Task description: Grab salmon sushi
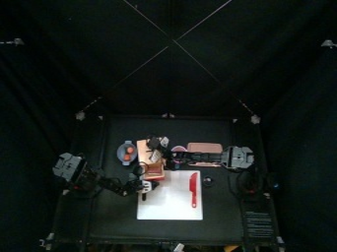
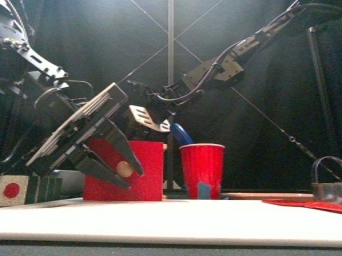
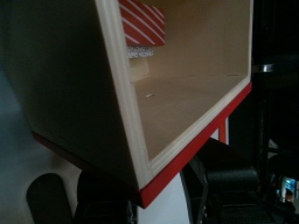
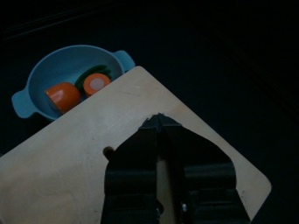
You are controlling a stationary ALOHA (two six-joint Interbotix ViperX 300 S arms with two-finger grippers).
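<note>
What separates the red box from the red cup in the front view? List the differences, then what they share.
Shape: the red box has flat, square sides, while the red cup is round and narrows toward its base.
Width: the red box is clearly wider than the red cup.
Shared: both are red, stand upright side by side, and rise to about the same height.
</note>
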